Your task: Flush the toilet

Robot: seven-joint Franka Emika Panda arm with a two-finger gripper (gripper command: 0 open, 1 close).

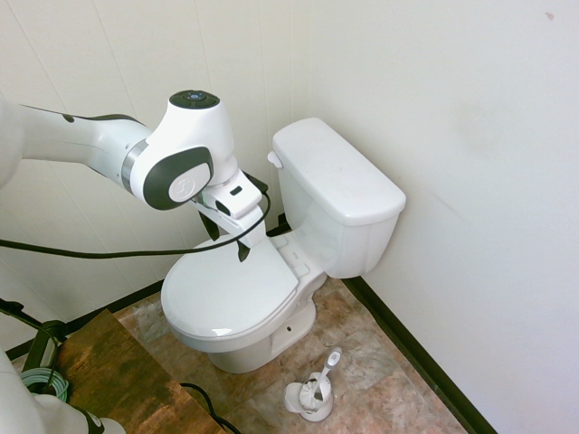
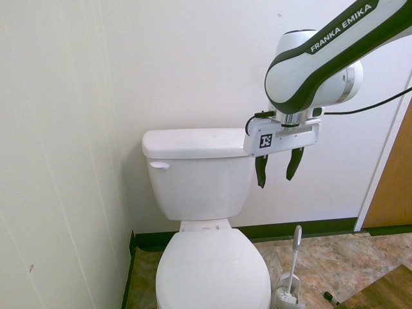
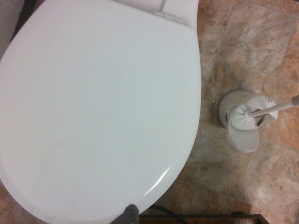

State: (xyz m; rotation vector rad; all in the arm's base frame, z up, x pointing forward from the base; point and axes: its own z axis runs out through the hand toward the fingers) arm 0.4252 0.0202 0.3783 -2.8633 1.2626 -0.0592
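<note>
The white toilet [image 1: 336, 194] stands in a corner with its oval seat lid [image 1: 231, 289] down. A small white flush lever [image 1: 274, 159] sits on the tank's front at the corner nearest the side wall. In the second exterior view the lever [image 2: 159, 165] is at the left of the tank [image 2: 199, 174]. My gripper [image 1: 226, 238] hangs open and empty above the back of the seat lid, fingers pointing down. It is level with the tank's front but apart from the lever. In the second exterior view the gripper [image 2: 277, 170] is off the tank's right end. The wrist view looks straight down on the seat lid [image 3: 98, 112].
A white toilet brush [image 1: 318, 384] stands in its holder on the tiled floor beside the bowl, also seen as the brush [image 3: 243, 119] in the wrist view. Walls close in behind the tank and along one side. A brown wooden surface [image 1: 118, 371] lies in front of the bowl.
</note>
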